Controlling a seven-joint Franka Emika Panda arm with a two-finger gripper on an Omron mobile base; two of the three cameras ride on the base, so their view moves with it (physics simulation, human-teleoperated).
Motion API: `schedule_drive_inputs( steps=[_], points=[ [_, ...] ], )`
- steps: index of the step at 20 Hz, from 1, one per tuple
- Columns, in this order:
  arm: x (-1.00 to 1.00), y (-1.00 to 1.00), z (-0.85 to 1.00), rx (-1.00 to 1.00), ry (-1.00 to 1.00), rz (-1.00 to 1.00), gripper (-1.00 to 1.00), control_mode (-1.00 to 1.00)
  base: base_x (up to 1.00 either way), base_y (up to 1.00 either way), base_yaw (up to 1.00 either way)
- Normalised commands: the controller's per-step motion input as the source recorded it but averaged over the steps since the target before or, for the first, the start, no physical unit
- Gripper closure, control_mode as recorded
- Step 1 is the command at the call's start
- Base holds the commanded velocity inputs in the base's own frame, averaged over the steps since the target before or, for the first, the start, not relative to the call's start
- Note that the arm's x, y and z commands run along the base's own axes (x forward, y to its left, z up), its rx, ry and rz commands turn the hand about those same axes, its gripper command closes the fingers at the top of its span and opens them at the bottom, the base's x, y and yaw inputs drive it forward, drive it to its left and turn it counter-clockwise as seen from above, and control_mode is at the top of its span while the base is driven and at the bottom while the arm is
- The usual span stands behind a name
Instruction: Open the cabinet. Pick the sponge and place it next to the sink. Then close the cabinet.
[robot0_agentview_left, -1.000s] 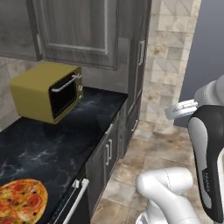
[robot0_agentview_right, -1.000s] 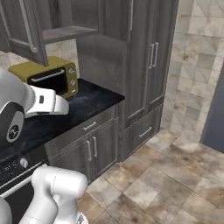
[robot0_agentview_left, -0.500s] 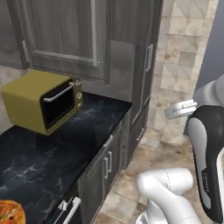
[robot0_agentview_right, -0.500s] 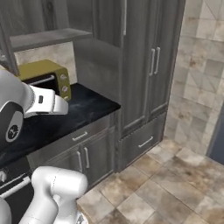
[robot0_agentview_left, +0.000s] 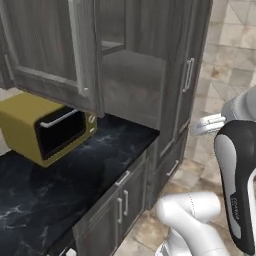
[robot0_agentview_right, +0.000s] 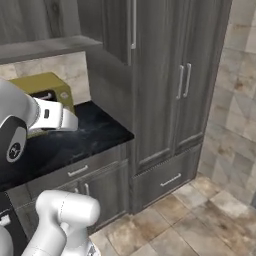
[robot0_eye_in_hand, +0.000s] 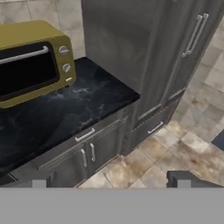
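The gripper (robot0_eye_in_hand: 109, 183) has its jaws spread wide, nothing between them, its two dark fingertips (robot0_eye_in_hand: 186, 179) low in the hand view. Beyond and below the jaws lies a black marbled counter (robot0_eye_in_hand: 65, 118), with a mustard microwave (robot0_eye_in_hand: 30, 61) up and to their left. The cabinet (robot0_agentview_left: 50, 50) hangs above the microwave (higher than the jaws look), seen from the left base view: panelled door facing out, its silver bar handle (robot0_agentview_left: 79, 47) running vertically, grey shelf (robot0_agentview_right: 45, 47) horizontal beside a tall pantry unit (robot0_agentview_right: 175, 75).
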Motion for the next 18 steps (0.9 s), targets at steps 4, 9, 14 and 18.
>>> schedule_drive_inputs(
  steps=[4, 9, 14, 18],
  points=[
    [0.0, 0.0, 0.0, 0.0, 0.0, 0.0, -1.0, 1.0, 0.73, -0.2, 0.46],
    [0.0, 0.0, 0.0, 0.0, 0.0, 0.0, -1.0, 1.0, 0.81, -0.13, 0.55],
    [0.0, 0.0, 0.0, 0.0, 0.0, 0.0, -1.0, 1.0, 0.53, -0.02, 0.55],
    [0.0, 0.0, 0.0, 0.0, 0.0, 0.0, -1.0, 1.0, 0.08, 0.05, 0.48]
  ],
)
